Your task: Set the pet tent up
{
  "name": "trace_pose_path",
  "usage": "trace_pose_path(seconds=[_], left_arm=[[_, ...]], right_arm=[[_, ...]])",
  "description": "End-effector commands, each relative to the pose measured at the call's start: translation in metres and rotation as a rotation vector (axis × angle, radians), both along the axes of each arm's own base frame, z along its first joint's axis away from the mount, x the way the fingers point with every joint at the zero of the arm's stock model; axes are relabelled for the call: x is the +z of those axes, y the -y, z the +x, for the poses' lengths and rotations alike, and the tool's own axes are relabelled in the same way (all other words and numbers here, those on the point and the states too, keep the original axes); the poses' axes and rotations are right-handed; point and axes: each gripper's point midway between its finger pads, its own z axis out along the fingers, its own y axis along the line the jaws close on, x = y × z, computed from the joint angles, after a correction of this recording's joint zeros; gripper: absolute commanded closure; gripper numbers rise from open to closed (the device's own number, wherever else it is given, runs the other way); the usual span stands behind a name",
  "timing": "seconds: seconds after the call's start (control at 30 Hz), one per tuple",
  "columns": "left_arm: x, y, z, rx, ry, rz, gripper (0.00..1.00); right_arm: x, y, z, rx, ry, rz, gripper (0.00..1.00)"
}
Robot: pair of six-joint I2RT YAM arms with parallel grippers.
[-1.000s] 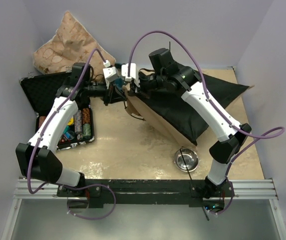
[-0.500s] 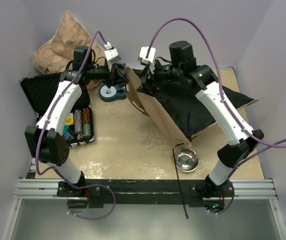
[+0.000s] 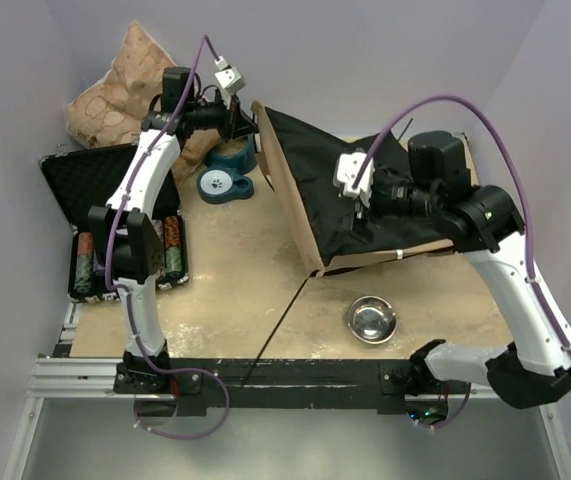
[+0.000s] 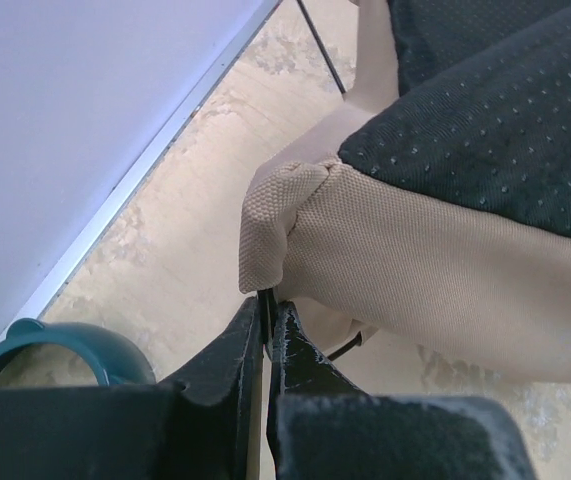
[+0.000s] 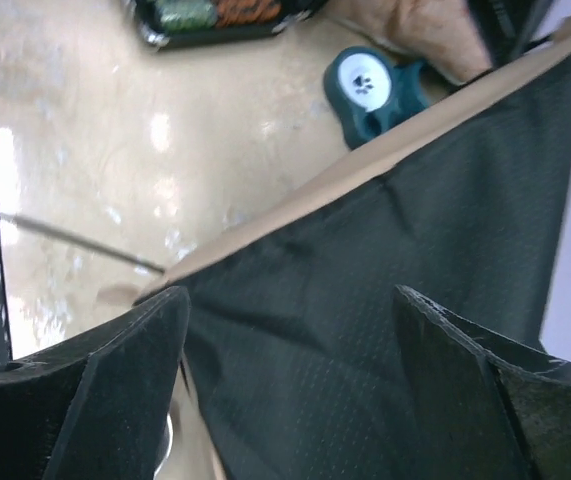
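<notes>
The pet tent (image 3: 315,170) is spread out at the back middle of the table, black lining up, with a tan rim along its front edge. My left gripper (image 3: 248,122) holds its raised far-left corner. In the left wrist view the jaws (image 4: 268,300) are shut on a thin dark piece just under the tan corner of the tent (image 4: 415,260). My right gripper (image 3: 358,208) hovers over the lining, apart from it. In the right wrist view it (image 5: 290,295) is wide open above the tent's black fabric (image 5: 385,230), holding nothing. A thin dark pole (image 3: 283,318) sticks out from the tent's front corner.
A teal pet bowl (image 3: 223,182) stands left of the tent. An open black case (image 3: 115,225) holding small items lies at the left edge. A star-patterned pillow (image 3: 125,85) leans in the back left corner. A metal bowl (image 3: 372,318) sits front right.
My right gripper opened, let go of the tent and drew back to the right. My left gripper carried the tent corner back, spreading the fabric. The pole swung left.
</notes>
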Motion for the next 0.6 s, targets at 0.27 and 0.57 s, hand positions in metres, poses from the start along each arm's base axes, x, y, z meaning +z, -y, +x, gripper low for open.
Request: trace_pose_path(seconds=[0.27, 0.57], left_arm=[[0.014, 0.002, 0.013, 0.012, 0.037, -0.033, 1.00], [0.007, 0.002, 0.015, 0.010, 0.037, -0.024, 1.00]], right_arm=[[-0.092, -0.034, -0.038, 0.204, 0.030, -0.197, 0.02], [-0.126, -0.026, -0.019, 0.232, 0.146, -0.377, 0.11]])
